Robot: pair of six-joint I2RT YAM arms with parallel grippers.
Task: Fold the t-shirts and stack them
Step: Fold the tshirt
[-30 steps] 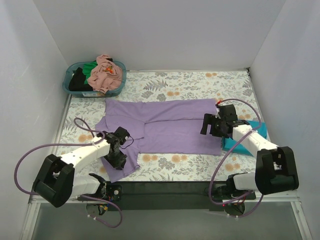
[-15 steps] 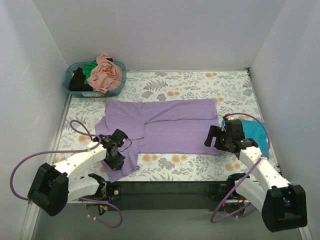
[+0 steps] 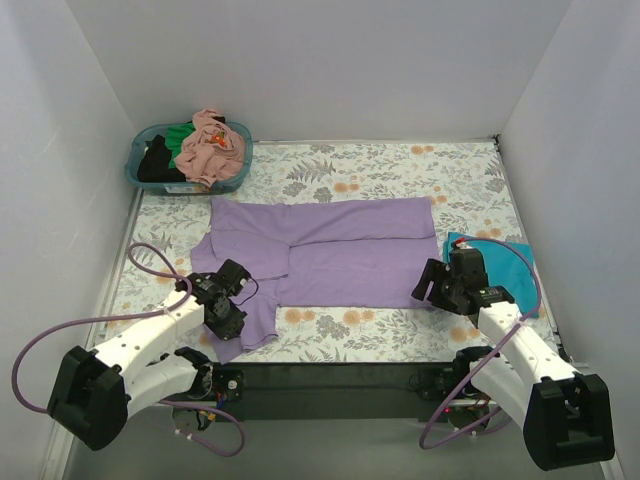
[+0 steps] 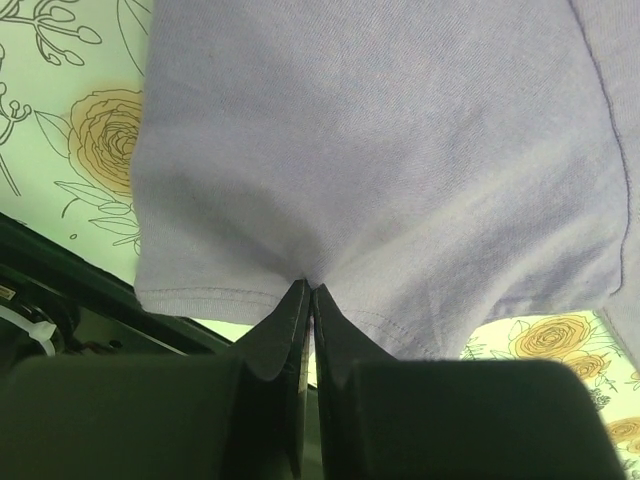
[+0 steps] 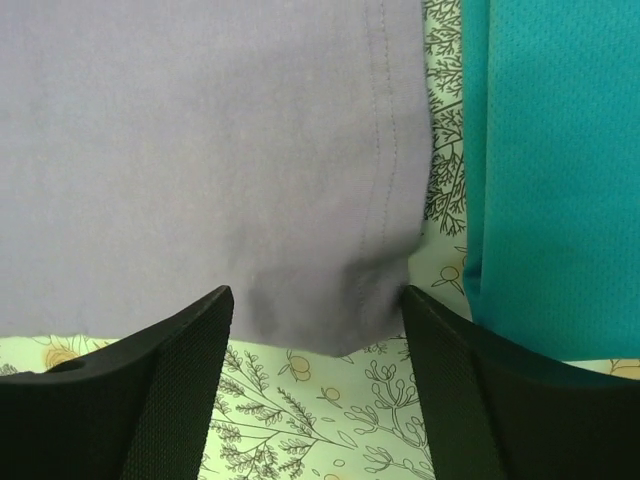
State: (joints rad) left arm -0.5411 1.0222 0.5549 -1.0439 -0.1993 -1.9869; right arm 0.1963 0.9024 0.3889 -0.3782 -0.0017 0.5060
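Right end effector (image 3: 432,290) retreated to lavender shirt (image 3: 340,250) corner; teal shirt (image 3: 502,262) beside.

No lettering, number, brand or sign can be read in any of the three views. The one candidate is a small pale patch (image 3: 181,187), perhaps a sticker, on the front wall of the teal basket (image 3: 133,170) at about 10 o'clock on the tabletop (image 3: 400,165). It is too small to make out in the overhead view.
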